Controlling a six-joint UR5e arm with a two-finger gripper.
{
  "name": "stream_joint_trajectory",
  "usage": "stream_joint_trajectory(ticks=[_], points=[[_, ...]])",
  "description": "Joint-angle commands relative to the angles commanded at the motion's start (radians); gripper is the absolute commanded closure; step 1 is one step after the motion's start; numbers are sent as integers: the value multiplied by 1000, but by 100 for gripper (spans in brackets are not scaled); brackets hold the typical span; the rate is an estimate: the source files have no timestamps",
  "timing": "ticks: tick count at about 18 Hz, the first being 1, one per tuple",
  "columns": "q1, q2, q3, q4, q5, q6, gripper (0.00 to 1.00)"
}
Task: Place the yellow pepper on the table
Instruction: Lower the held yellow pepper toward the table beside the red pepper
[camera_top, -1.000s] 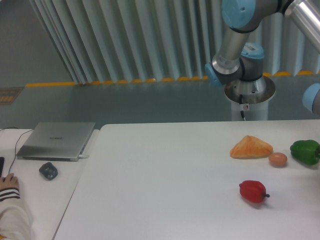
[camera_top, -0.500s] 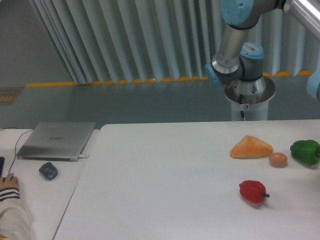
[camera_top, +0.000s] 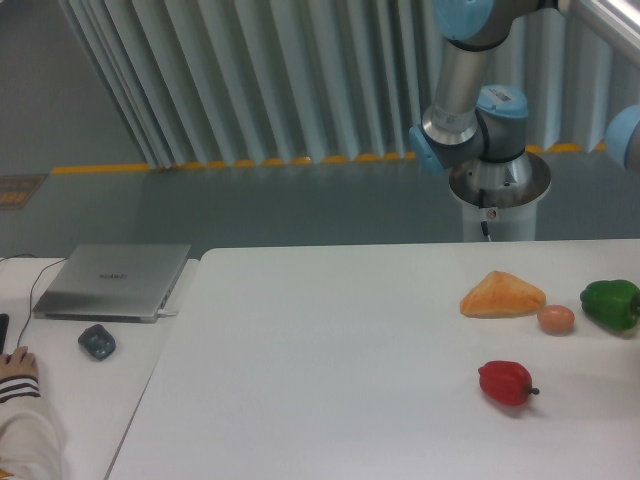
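The yellow pepper is out of view. The white table (camera_top: 320, 370) fills the lower right of the view. Only the arm's base, lower links (camera_top: 470, 110) and parts of its forearm and wrist show, standing behind the table's far edge at the upper right; the arm runs out of the frame at the top. The gripper is not in view.
On the right part of the table lie a red pepper (camera_top: 507, 383), a green pepper (camera_top: 611, 303), an orange-brown wedge of bread (camera_top: 501, 295) and a small brown egg (camera_top: 556, 319). The adjoining desk on the left holds a silver laptop (camera_top: 113, 281) and a dark mouse (camera_top: 97, 342); a person's hand (camera_top: 15, 367) rests there.
The arm's upper links have swung upward and slightly to the left. The things on the table have not moved.
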Motion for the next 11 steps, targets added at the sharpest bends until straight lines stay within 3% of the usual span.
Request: stream_joint_trajectory(ticks=[5, 11], points=[[-61, -8, -20, 2, -28, -121, 63], [-71, -20, -83, 9, -31, -135, 63]])
